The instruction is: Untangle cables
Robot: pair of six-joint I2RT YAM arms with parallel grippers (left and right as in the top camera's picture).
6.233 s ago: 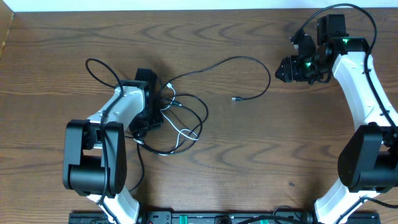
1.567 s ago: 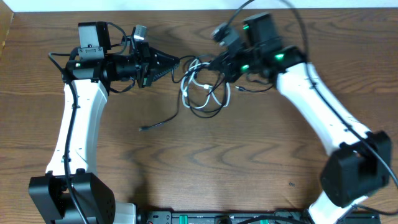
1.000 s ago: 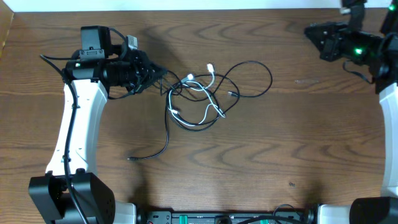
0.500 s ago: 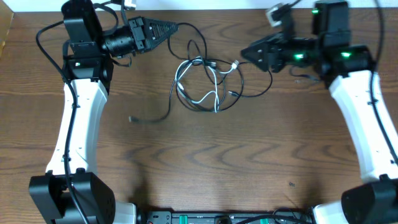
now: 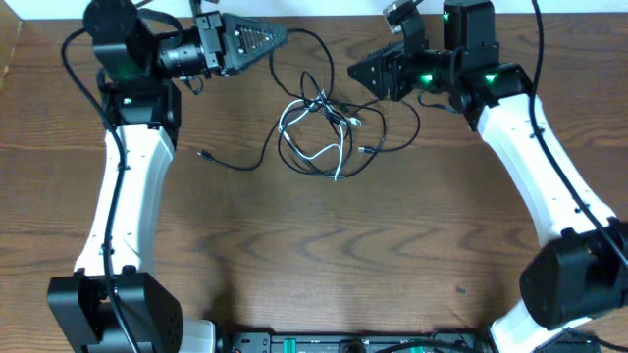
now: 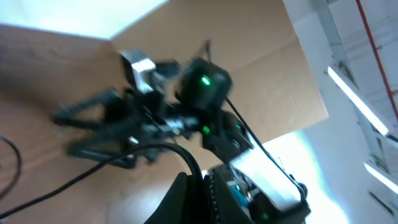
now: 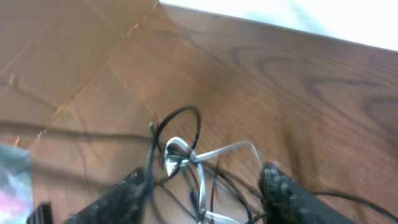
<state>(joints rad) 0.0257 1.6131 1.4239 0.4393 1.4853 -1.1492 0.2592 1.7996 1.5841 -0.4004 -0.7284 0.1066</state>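
The cables [image 5: 319, 132] hang in a loose knot over the table's far middle: several thin black loops with a white cable [image 5: 324, 154] threaded through them. One black strand rises from the knot to my left gripper [image 5: 283, 34], which is shut on it; the left wrist view shows that strand pinched between the jaws [image 6: 198, 177]. A free black plug end [image 5: 201, 154] trails off to the left. My right gripper [image 5: 355, 74] hangs open just right of the knot and points at it. In the right wrist view the cables [image 7: 186, 155] sit between its spread fingers [image 7: 204, 173].
A cardboard panel [image 5: 8, 49] stands at the far left edge and a white strip runs along the table's far edge. A dark equipment rail [image 5: 343, 343] lines the front edge. Thick black cords loop off both arms near the far corners.
My right gripper swung back in from the far right and opened beside the knot. The left gripper rose toward the far edge with its strand, and the knot and the loose plug end shifted farther back.
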